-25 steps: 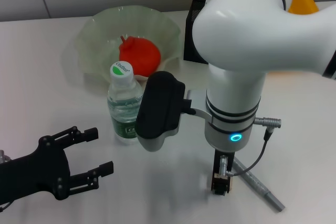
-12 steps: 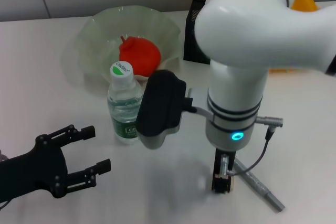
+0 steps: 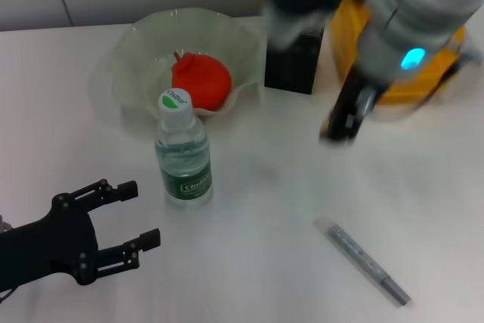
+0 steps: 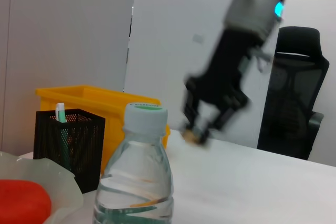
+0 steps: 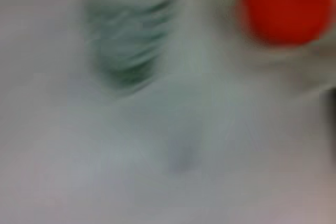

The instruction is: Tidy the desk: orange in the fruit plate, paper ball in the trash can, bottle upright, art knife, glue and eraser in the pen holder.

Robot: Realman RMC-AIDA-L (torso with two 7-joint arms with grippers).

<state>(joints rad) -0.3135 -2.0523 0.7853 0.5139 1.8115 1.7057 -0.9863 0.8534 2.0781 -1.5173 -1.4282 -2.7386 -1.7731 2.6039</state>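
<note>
Where bottle (image 3: 183, 149) upright, right hand (image 3: 338, 128) aloft.

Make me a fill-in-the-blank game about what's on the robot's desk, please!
1. The red fruit lies in the pale green ______.
2. The water bottle with the white cap stands ______ on the desk.
3. The grey art knife lies flat on the ______, apart from both grippers.
4. The black mesh pen holder stands beside the ______ bin.

Missing words: plate; upright; desk; yellow
</note>
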